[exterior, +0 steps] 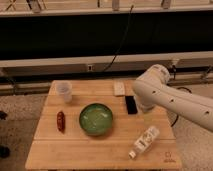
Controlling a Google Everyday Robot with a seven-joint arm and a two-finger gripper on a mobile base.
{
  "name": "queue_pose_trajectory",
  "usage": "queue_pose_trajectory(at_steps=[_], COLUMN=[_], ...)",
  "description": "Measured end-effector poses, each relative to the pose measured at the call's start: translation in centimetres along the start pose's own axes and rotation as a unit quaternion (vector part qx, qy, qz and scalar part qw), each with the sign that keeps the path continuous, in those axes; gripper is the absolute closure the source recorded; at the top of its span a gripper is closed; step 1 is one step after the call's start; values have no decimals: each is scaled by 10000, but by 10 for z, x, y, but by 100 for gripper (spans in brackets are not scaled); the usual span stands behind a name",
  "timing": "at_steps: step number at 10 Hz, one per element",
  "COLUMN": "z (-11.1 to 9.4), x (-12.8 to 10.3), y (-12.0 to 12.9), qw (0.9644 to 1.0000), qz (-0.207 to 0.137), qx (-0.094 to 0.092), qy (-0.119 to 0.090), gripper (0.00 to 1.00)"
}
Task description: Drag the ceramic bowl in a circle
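Observation:
The ceramic bowl [96,119] is round and glossy green with a paler inside. It sits upright near the middle of the wooden table [75,152]. My white arm [160,95] reaches in from the right, and its bulky end hangs over the table's right part, to the right of the bowl and apart from it. The gripper itself does not show; it is hidden behind the arm or out of the picture.
A translucent plastic cup [64,91] stands at the back left. A small red object [60,121] lies left of the bowl. A flat black object [131,105] and a white one [119,89] lie back right. A clear bottle [145,141] lies at the front right.

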State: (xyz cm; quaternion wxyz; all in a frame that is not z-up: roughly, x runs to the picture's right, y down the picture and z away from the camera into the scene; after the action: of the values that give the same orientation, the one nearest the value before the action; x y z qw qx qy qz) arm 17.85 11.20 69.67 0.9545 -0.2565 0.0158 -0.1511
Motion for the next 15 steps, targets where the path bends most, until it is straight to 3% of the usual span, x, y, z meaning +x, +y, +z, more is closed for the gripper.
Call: queue_pose_trajectory(at_steps=[2,5,8,10,15], z=[7,14,34,36,66], x=[-30,-44,-79,-79,-81], y=[-9,-10,-18,-17,-14], qw=[9990,9970,9931,9918,9883], qz=[-435,-769,-1174,-1280,-1516], qx=[38,23,25,6,-43], qy=[62,91,7,-19,-165], gripper=[20,20,20,20,20])
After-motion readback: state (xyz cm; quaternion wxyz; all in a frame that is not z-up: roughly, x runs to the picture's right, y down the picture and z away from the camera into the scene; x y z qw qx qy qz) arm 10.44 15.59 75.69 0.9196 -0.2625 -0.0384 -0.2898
